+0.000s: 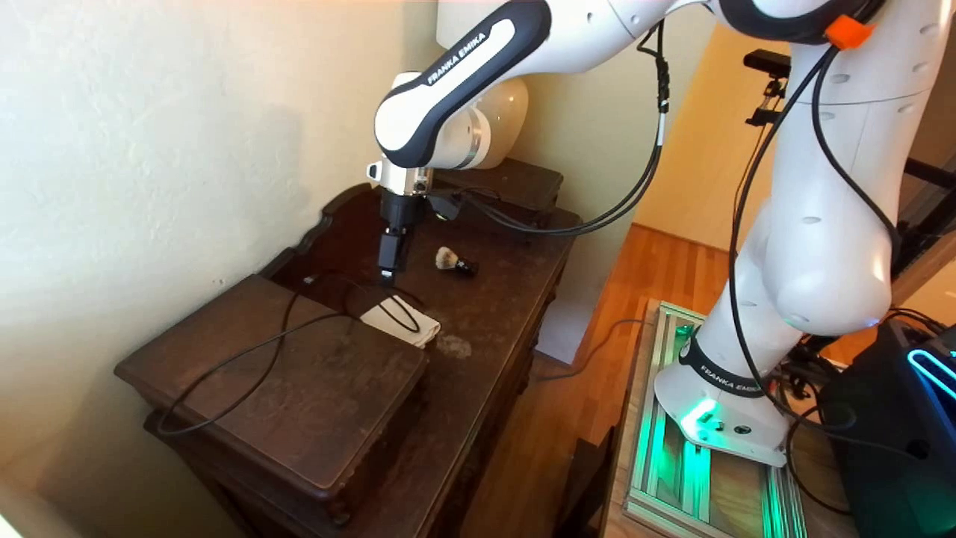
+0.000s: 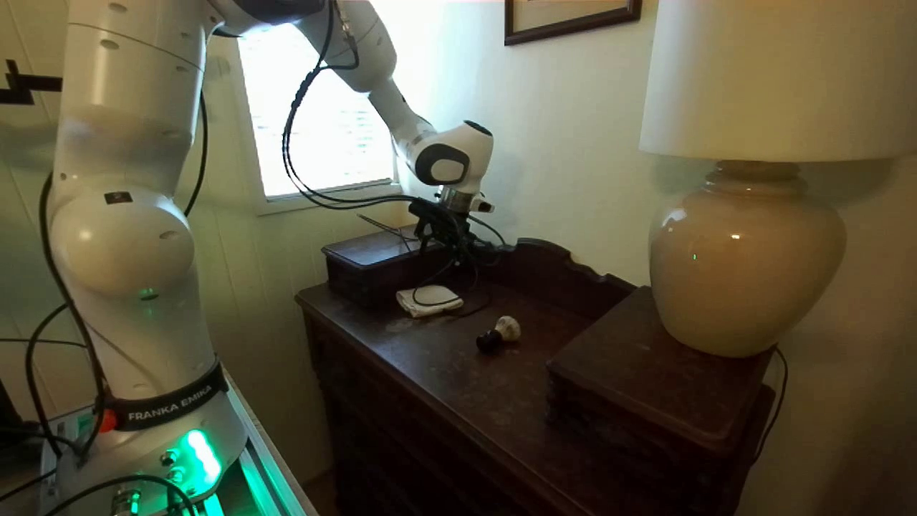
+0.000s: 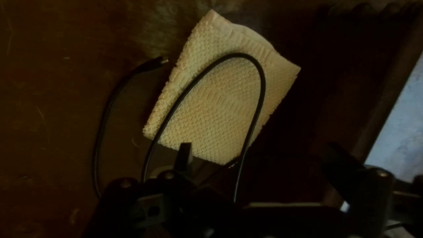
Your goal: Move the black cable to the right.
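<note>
The black cable (image 1: pixel 281 336) curves loosely over the raised box of the dresser and onto a folded cream cloth; its loop on the cloth shows in an exterior view (image 2: pixel 432 304). In the wrist view the cable (image 3: pixel 262 79) arches over the cloth (image 3: pixel 211 125), and a plug end lies left of it. My gripper (image 1: pixel 387 273) points down above the dresser behind the cloth; it also shows in an exterior view (image 2: pixel 458 251). In the wrist view the gripper (image 3: pixel 259 148) has its fingers wide apart, with a cable strand running between them, not clamped. The strand's lower part is hidden.
A shaving brush (image 1: pixel 448 259) lies on the dresser top near the gripper. The raised box (image 1: pixel 328 403) stands at one end. A large lamp (image 2: pixel 745 272) stands on the box at the other end. The wall and the dresser's back rail (image 1: pixel 336 232) are close behind.
</note>
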Available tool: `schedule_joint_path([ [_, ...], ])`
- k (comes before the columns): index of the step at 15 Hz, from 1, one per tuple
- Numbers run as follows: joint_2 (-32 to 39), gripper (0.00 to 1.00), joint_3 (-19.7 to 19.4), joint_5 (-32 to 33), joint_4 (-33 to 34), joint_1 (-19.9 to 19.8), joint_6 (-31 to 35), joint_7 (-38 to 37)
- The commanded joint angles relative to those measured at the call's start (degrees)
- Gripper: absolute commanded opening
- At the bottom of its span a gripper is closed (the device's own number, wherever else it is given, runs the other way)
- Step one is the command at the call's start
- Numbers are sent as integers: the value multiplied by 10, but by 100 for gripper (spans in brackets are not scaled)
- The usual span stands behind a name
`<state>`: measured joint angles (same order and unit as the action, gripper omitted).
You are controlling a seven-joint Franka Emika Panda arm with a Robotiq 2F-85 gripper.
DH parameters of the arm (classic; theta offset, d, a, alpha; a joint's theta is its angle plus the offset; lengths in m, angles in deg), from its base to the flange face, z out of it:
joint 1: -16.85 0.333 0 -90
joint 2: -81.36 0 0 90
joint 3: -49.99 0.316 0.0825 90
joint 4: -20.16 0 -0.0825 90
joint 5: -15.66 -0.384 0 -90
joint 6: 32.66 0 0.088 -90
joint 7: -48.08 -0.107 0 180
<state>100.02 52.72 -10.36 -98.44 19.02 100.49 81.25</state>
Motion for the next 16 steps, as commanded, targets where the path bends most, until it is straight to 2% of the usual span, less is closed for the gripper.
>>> schedule_joint_path([
  [1, 53, 100, 35, 4, 53, -20, -5, -20],
  [2, 64, 92, 42, 6, 64, -22, -8, -21],
  [3, 73, 72, 48, 6, 72, -25, -11, -20],
  [5, 91, 60, 57, 10, 88, -30, -13, -21],
  [6, 98, 58, 59, 13, 95, -31, -14, -24],
  [7, 103, 50, 61, 17, 100, -31, -15, -27],
  [9, 112, 45, 63, 24, 108, -32, -17, -33],
  [10, 117, 46, 64, 25, 112, -33, -17, -35],
  [11, 120, 51, 64, 27, 114, -34, -18, -37],
  [13, 126, 46, 65, 28, 119, -35, -20, -37],
  [14, 127, 28, 66, 30, 121, -36, -21, -37],
  [15, 128, 21, 66, 32, 122, -36, -22, -38],
  [16, 127, 20, 67, 33, 122, -37, -23, -38],
])
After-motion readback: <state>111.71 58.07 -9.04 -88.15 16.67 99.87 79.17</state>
